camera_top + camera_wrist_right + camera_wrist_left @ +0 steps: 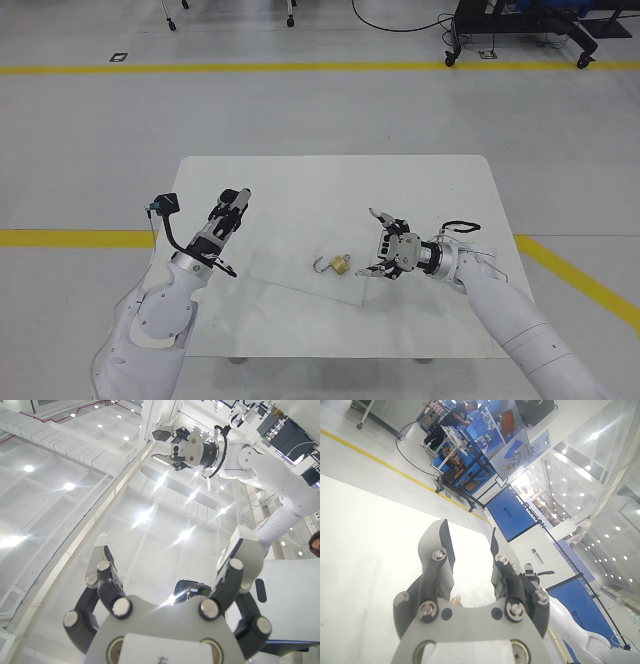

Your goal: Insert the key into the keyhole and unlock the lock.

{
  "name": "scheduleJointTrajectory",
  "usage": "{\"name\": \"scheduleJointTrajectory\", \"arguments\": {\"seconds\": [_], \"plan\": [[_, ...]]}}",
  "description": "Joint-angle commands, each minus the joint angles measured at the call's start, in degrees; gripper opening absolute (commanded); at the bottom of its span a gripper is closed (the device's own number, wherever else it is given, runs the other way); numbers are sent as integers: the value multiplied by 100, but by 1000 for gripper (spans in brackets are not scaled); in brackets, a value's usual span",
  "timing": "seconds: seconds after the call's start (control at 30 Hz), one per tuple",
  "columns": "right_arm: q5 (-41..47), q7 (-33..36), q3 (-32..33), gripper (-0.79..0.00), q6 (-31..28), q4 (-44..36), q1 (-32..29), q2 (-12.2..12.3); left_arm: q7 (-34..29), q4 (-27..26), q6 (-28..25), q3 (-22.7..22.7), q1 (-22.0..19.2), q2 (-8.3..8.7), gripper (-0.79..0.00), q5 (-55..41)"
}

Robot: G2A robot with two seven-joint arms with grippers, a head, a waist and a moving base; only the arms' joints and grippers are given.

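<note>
A small brass padlock (340, 264) lies on a clear sheet (290, 275) near the middle of the white table (300, 180), its steel shackle (321, 265) turned toward the left arm. My right gripper (373, 243) hovers open just beside the padlock's body, nothing between its fingers; its wrist view has the jaws spread wide (172, 535). My left gripper (238, 198) is open and empty, raised over the table some way from the padlock, and also open in its own view (469, 526). A sliver of brass (456, 600) peeks out behind its finger base.
The right arm (570, 620) with its black cable crosses the table's side. The left gripper (156, 445) appears far off in the right wrist view. A wheeled cart (520, 30) stands on the floor beyond a yellow line (300, 68).
</note>
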Motion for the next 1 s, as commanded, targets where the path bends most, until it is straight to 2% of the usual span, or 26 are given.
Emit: {"name": "scheduleJointTrajectory", "arguments": {"seconds": [0.0,0.1,0.13,0.27,0.37,0.53,0.67,0.7,0.8,0.97], "plan": [[0,0,0,0,0,0,0,0,0,0,0,0,0,0,-440,0],[0,0,0,0,0,0,0,0,0,0,0,0,0,0,-440,0],[2,-24,17,0,-51,-7,-9,0,0,0,0,0,0,0,0,0],[52,-69,556,0,-662,16,-172,96,0,0,0,0,0,0,0,0],[25,-59,1202,0,-981,42,-361,247,0,0,0,0,0,0,0,0],[160,-217,2773,0,-1512,50,-821,563,0,0,0,0,0,0,0,0],[356,-278,3955,0,-1521,34,-1340,769,0,0,0,0,0,0,0,0],[410,-413,4401,0,-1565,67,-1544,835,0,0,0,0,0,0,0,0],[422,-683,5198,0,-1608,4,-2021,940,0,0,0,0,0,0,0,0],[245,-1623,6178,0,-2118,-201,-2729,1005,0,0,0,0,0,0,0,0]]}}
